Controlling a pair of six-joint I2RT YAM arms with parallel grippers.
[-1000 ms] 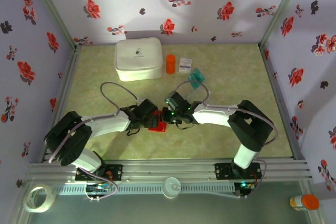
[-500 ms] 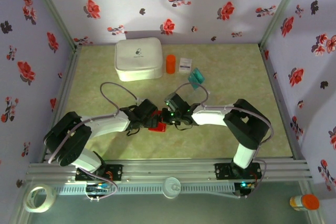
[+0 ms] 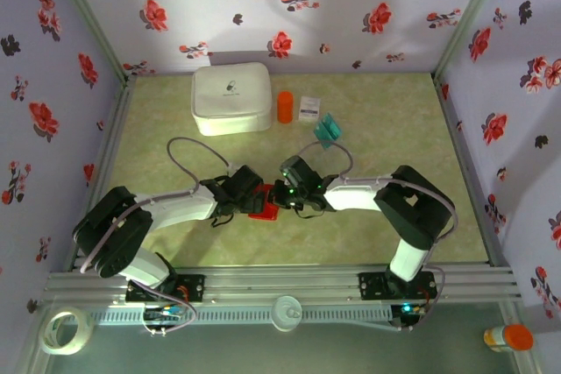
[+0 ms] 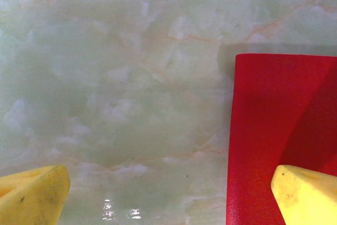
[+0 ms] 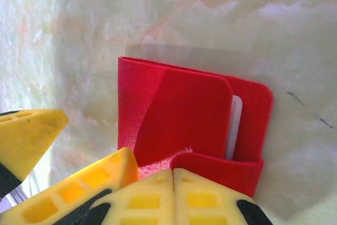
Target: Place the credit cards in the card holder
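The card holder (image 3: 263, 210) is a small red wallet lying on the table between both grippers. Its cover is slightly raised and a pale strip (image 5: 235, 127) shows inside. My right gripper (image 5: 172, 183) is shut, its tips against the wallet's (image 5: 195, 114) near edge; whether it pinches a flap I cannot tell. My left gripper (image 4: 168, 198) is open, straddling the wallet's (image 4: 284, 130) left edge with one fingertip (image 4: 305, 193) over the red cover. A teal object lies apart at the back, beyond the right gripper (image 3: 285, 194).
A large white case (image 3: 230, 98), an orange cylinder (image 3: 285, 106) and a small white box (image 3: 308, 108) stand in a row at the back. Floral walls and metal rails enclose the green marbled table (image 3: 394, 120).
The right arm's wrist has shifted slightly to the right. The wallet and the left arm have stayed where they were.
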